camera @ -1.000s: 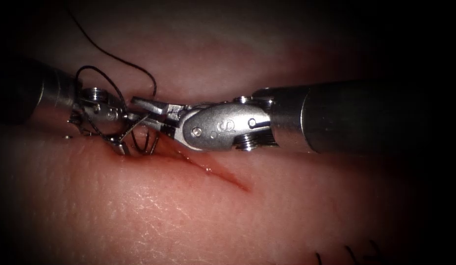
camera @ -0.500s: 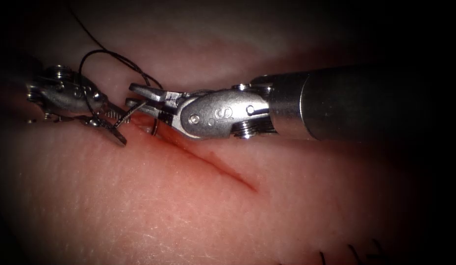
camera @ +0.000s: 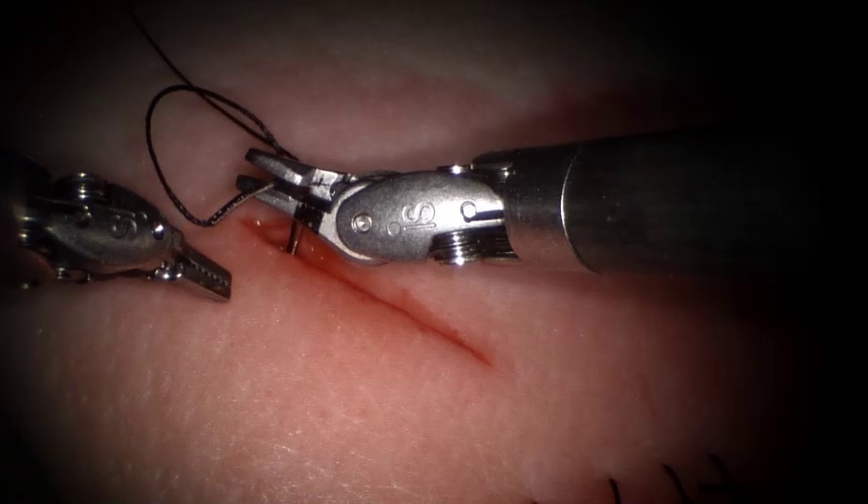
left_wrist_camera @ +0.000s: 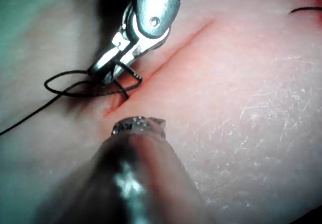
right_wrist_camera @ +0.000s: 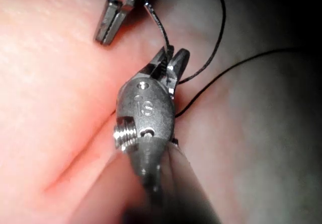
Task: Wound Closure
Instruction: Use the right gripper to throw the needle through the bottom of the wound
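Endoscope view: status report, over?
Right arm's steel tool shut on dark curved needle, needle's end at red cut's left end. Left arm's tool holds nothing. Black thread looped between them.

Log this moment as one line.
right tool: holds needle near its rear end | needle: at cut's left end, tip in tissue | left tool: shut, empty | thread: looped

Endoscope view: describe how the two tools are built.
The right arm's tool has a dark tubular shaft, a silver metal wrist with round pins, grooved cable pulleys and stamped characters. The left arm's tool is a smaller silver wrist with ridged jaw faces.
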`<state>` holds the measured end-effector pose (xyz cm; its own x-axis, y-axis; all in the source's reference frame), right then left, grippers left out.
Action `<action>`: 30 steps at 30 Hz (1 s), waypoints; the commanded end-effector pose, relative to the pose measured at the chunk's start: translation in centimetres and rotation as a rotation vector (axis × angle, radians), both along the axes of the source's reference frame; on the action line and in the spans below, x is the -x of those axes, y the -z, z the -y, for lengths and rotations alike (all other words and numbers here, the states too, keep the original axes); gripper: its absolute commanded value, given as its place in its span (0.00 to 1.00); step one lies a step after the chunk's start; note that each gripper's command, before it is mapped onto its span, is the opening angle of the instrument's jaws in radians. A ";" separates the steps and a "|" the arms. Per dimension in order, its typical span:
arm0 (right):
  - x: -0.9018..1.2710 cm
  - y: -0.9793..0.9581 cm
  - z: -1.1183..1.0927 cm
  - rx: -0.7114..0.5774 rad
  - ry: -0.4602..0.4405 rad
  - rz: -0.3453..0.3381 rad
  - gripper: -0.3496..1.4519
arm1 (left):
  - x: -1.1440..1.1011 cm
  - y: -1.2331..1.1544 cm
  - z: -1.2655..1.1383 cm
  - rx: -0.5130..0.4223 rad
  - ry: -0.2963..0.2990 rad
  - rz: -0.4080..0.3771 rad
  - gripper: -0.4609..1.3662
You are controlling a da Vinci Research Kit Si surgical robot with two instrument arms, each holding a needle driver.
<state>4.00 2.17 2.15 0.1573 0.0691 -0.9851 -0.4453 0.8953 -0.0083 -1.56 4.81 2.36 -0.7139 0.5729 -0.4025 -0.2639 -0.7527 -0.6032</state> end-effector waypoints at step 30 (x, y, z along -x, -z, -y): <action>0.05 -0.07 -0.28 -0.132 -0.155 -0.089 0.00 | 0.02 -0.40 0.24 0.029 0.017 0.055 0.06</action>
<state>3.95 2.45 2.21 0.0433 0.2181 -0.9750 -0.5711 0.8061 0.1549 -1.57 4.58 2.78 -0.6807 0.5712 -0.4586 -0.2456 -0.7678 -0.5918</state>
